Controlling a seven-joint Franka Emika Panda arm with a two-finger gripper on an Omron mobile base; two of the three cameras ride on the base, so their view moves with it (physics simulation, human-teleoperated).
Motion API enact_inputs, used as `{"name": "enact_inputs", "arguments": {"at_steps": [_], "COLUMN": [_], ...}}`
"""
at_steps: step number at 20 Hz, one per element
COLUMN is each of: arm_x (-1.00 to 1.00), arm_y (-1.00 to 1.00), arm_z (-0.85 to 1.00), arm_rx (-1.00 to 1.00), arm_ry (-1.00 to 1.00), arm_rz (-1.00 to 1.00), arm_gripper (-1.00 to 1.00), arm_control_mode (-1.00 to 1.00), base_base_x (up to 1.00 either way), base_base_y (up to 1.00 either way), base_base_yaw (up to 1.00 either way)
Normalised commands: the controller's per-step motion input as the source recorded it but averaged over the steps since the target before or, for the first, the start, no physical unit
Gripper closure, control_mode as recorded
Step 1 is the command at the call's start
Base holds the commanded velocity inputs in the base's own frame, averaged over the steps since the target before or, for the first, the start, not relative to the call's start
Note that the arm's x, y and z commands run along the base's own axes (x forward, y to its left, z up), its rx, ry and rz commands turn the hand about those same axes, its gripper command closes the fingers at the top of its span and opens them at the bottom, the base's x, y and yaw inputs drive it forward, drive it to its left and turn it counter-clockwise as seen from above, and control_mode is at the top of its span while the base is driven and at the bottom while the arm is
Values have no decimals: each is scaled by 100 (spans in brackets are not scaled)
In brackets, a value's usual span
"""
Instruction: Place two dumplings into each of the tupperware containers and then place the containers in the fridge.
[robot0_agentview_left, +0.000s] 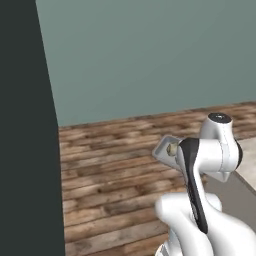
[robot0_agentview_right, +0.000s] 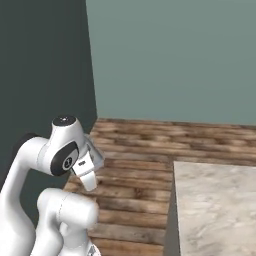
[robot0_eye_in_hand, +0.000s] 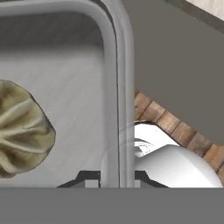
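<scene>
In the hand view, my gripper (robot0_eye_in_hand: 117, 177) is shut on the raised rim of a light-grey tupperware container (robot0_eye_in_hand: 74, 83). The rim runs straight up between the two dark fingertips (robot0_eye_in_hand: 89, 177). One lumpy beige dumpling (robot0_eye_in_hand: 22, 129) lies on the container's floor at the left, partly cut off by the frame edge. In the base views the arm is folded close to the base, and a grey corner of the container (robot0_agentview_left: 162, 149) (robot0_agentview_right: 95, 157) peeks out beside the wrist. The fridge is out of view.
A tall dark panel (robot0_agentview_left: 25, 150) (robot0_agentview_right: 45, 75) stands on the left. A marble-topped counter (robot0_agentview_right: 215, 210) with a grey side (robot0_agentview_left: 235, 200) is on the right. Wooden floor (robot0_agentview_left: 110, 175) stretches ahead to a green-grey wall (robot0_agentview_left: 150, 55).
</scene>
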Motion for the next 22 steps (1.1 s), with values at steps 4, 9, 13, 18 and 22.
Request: {"name": "enact_inputs", "arguments": {"at_steps": [4, 9, 13, 18, 22], "arm_x": [0, 0, 0, 0, 0], "arm_y": [0, 0, 0, 0, 0], "arm_z": [0, 0, 0, 0, 0], "arm_rx": [0, 0, 0, 0, 0], "arm_ry": [0, 0, 0, 0, 0], "arm_rz": [0, 0, 0, 0, 0], "arm_gripper": [100, 100, 100, 100, 100], "arm_control_mode": [100, 100, 100, 100, 100], "base_base_x": [98, 92, 86, 81, 86], "base_base_y": [28, 18, 16, 2, 0], "base_base_yaw": [-27, -38, -39, -43, -49]}}
